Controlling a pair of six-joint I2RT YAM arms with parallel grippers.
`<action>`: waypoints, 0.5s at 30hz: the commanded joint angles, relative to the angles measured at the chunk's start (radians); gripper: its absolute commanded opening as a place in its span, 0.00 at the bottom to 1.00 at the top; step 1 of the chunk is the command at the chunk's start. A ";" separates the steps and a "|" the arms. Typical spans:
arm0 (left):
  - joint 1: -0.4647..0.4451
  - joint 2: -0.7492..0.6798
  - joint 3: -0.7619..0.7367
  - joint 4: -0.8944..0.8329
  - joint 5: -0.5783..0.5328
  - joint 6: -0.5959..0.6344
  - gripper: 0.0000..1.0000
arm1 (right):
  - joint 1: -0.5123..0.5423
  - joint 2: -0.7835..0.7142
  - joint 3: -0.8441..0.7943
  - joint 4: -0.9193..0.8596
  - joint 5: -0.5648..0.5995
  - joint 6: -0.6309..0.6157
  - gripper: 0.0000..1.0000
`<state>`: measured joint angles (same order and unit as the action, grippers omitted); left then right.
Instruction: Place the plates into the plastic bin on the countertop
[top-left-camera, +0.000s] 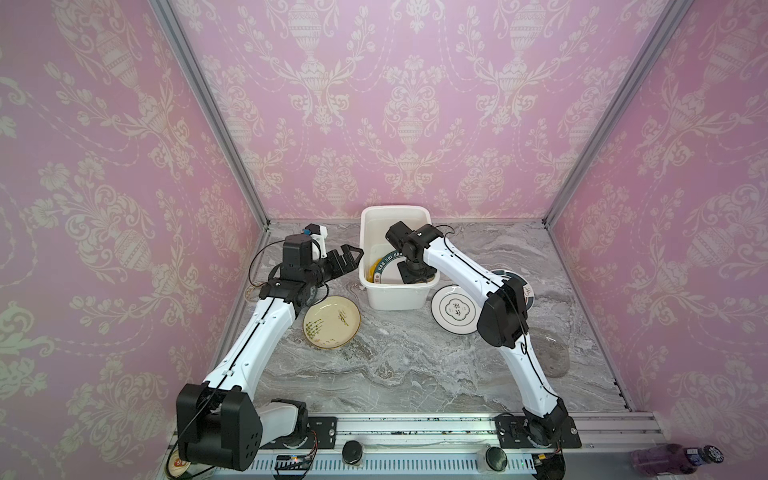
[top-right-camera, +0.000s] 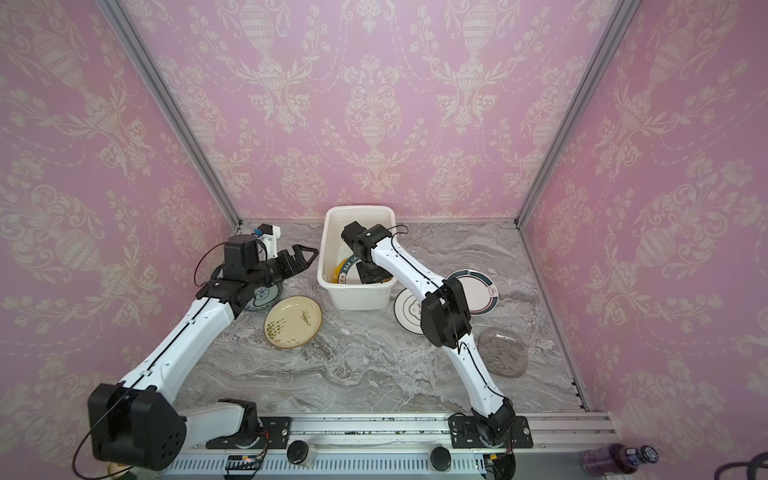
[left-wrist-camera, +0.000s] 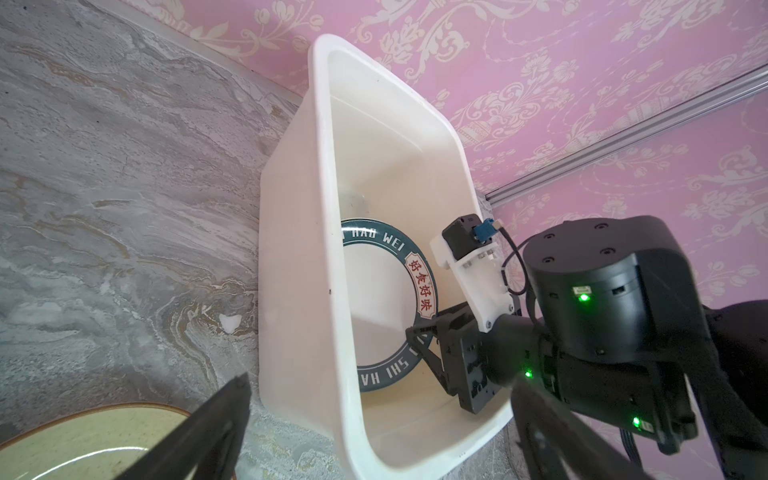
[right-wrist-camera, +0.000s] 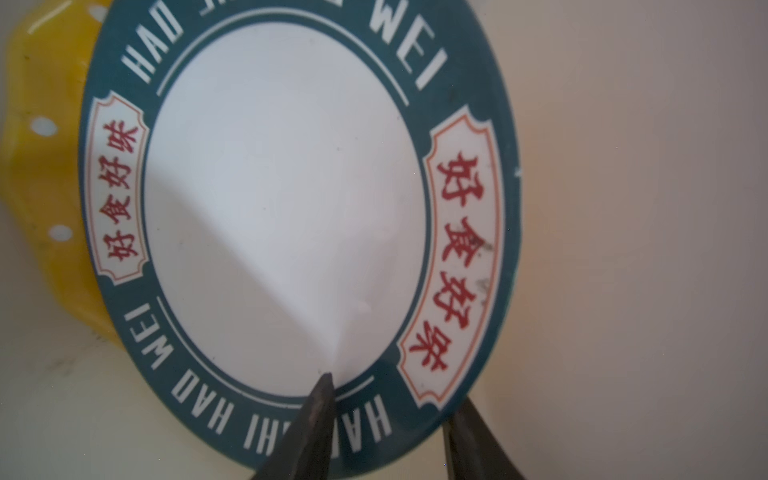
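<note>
The white plastic bin (top-left-camera: 395, 297) (top-right-camera: 359, 297) stands at the back of the countertop (top-left-camera: 415, 374). Inside it a white plate with a dark lettered rim (right-wrist-camera: 282, 199) (left-wrist-camera: 382, 291) lies on a yellow white-dotted plate (right-wrist-camera: 45, 187). My right gripper (right-wrist-camera: 392, 386) (top-left-camera: 409, 274) reaches into the bin, open, one finger over the lettered rim and the other beyond its edge. My left gripper (top-left-camera: 347, 257) (left-wrist-camera: 380, 384) hovers wide open beside the bin's left wall. A cream plate (top-left-camera: 331, 322), a ringed white plate (top-left-camera: 455, 309) and a clear glass plate (top-left-camera: 550, 355) lie on the countertop.
A blue-patterned plate (top-right-camera: 262, 297) lies under my left arm, and a white plate with a dark rim (top-right-camera: 478, 291) sits behind my right elbow. Pink walls close in three sides. A purple bottle (top-left-camera: 673, 457) lies outside at the front right.
</note>
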<state>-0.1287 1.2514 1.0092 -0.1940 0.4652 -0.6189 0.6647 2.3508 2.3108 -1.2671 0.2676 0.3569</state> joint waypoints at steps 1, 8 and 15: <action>0.000 -0.021 -0.018 0.031 -0.007 -0.013 0.99 | -0.001 0.028 -0.008 -0.113 0.064 -0.020 0.45; 0.007 -0.039 -0.029 0.040 -0.015 -0.018 0.99 | 0.003 0.044 0.092 -0.163 0.091 -0.026 0.54; 0.011 -0.056 -0.040 0.042 -0.020 -0.024 0.99 | 0.004 0.035 0.183 -0.190 0.084 -0.023 0.55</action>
<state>-0.1272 1.2194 0.9901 -0.1715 0.4644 -0.6277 0.6750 2.3878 2.4416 -1.3945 0.3237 0.3393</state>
